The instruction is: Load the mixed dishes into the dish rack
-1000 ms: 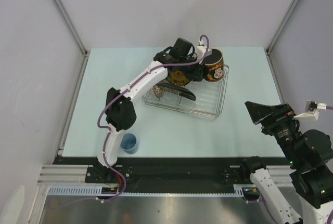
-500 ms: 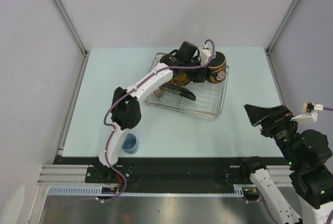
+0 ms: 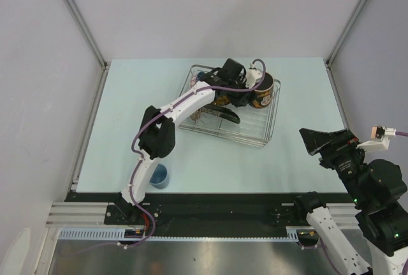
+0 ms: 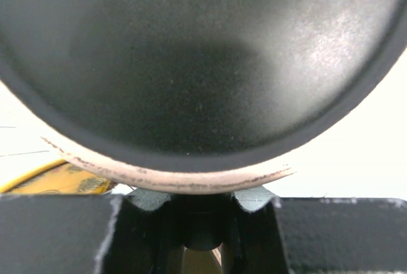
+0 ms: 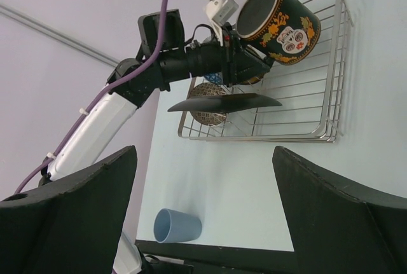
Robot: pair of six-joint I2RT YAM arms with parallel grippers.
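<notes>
Nearest, our right end effector (image 5: 203,156) spreads wide. Lower left, the small light-blue cup (image 5: 177,226) stands on the surface (image 5: 254,182). Farther, we see the left end effector (image 5: 251,54) clamping the tilted black mug (image 5: 280,23) over the dish rack (image 5: 321,105); its own camera shows only the mug's dark base.

pale blue tabletop (image 3: 127,115), grey walls (image 3: 210,7), metal rail (image 3: 76,213) near edge

The wire dish rack (image 3: 255,136) sits on the worktop (image 3: 127,109) near the far edge. The left claw (image 3: 252,89) holds the black mug (image 3: 264,90), tilted and upside down, at the rack's far right corner. A dark plate (image 3: 226,116) lies in the rack. A small blue cup (image 3: 158,176) stands by the near edge, toward the left.
</notes>
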